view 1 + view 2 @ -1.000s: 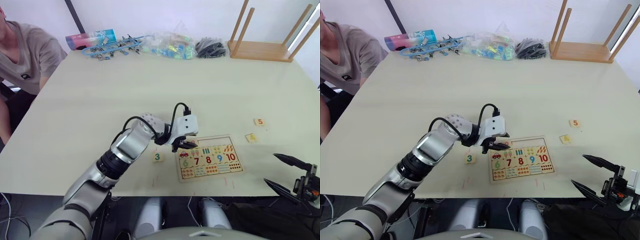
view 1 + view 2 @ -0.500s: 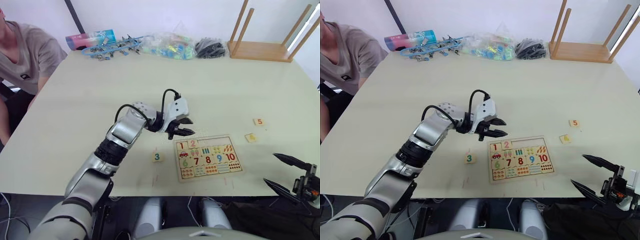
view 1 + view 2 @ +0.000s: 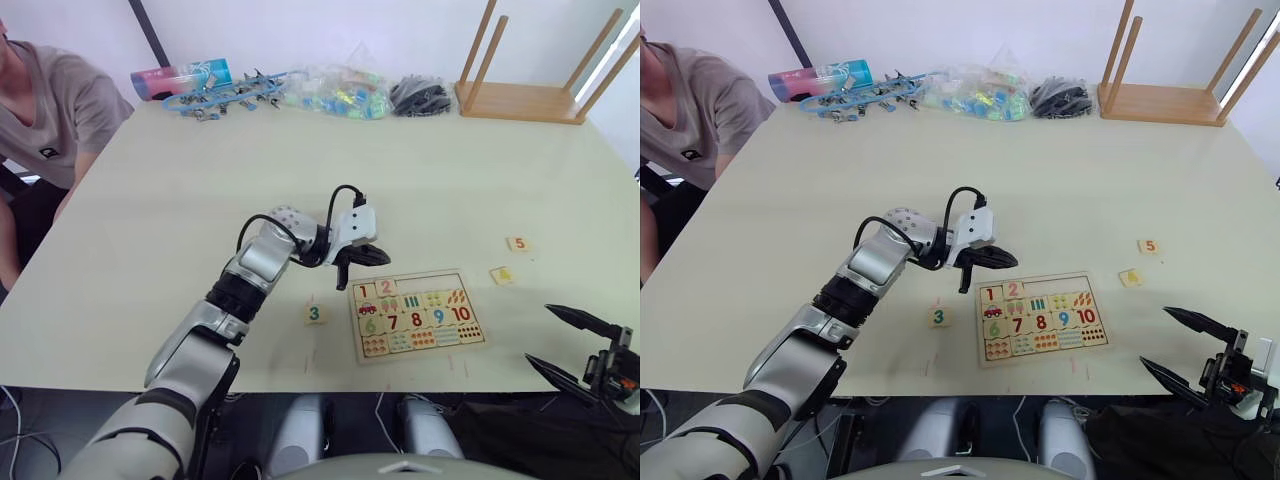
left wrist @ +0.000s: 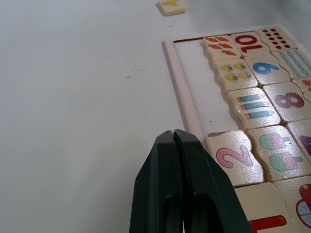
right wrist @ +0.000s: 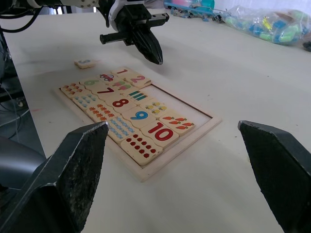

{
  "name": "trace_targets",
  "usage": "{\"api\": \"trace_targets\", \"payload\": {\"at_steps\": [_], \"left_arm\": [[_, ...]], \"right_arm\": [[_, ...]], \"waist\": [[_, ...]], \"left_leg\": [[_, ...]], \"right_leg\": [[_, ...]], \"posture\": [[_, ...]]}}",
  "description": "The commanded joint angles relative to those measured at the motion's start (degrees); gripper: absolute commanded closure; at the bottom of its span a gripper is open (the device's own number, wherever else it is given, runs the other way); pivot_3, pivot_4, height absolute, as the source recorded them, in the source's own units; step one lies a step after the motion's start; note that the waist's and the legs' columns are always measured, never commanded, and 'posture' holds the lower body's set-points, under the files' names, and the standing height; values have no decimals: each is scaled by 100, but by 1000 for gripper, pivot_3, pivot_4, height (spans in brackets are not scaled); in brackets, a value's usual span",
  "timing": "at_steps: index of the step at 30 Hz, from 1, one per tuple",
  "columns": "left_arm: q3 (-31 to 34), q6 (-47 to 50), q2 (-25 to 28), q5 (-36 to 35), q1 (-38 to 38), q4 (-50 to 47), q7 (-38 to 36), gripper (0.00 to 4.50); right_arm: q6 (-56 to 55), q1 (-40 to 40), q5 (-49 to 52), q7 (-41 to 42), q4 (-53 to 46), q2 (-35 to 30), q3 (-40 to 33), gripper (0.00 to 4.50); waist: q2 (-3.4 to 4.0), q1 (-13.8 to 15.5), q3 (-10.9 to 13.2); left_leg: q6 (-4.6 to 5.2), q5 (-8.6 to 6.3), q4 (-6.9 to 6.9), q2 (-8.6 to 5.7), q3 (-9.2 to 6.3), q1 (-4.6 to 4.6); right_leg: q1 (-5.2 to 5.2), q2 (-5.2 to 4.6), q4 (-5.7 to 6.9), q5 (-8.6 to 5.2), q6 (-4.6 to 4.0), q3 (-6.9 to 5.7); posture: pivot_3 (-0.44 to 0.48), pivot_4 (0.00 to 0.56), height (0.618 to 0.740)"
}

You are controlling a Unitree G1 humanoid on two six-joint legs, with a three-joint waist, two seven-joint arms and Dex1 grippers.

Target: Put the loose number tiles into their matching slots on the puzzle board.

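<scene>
The puzzle board [image 4: 171, 58] was pale wood. Its 2 tile [image 4: 234, 158] was pink, and the 10 [image 4: 247, 42] was red.

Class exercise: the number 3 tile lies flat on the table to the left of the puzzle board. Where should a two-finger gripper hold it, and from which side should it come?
Grip the 3 tile across two opposite edges, coming straight down from above. It is thin, square and flat on the table, so only its edges offer purchase. Bare table surrounds it, apart from the puzzle board, leaving room for both fingers.

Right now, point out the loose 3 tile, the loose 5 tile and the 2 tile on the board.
3 tile [image 3: 315, 314], left eye view, on its green digit.
5 tile [image 3: 518, 243], left eye view, tile's middle.
2 tile [image 4: 233, 156], left wrist view, on its pink digit.
</scene>
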Motion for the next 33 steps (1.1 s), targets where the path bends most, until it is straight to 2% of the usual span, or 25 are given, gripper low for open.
{"api": "trace_targets", "payload": {"at_steps": [1,11,33], "left_arm": [[-1,-276,-68,96,-104,87,-130,4441],[98,-397,-149,236,-120,310,-187,4441],[44,-389,-140,303,189,25,-313,4441]], "right_arm": [[-79,0,99,8,-57,14,-79,0],[-122,160,158,128,57,67,-179,0],[-185,206,157,134,133,6,-225,0]], "waist": [[0,0,0],[0,1,0],[0,1,0]], "left_leg": [[0,0,0,0,0,0],[12,-7,0,2,-1,0],[12,-7,1,5,-2,0]], "right_leg": [[0,0,0,0,0,0],[0,0,1,0,0,0],[0,0,3,0,0,0]], "posture": [[0,150,740],[0,150,740],[0,150,740]]}}
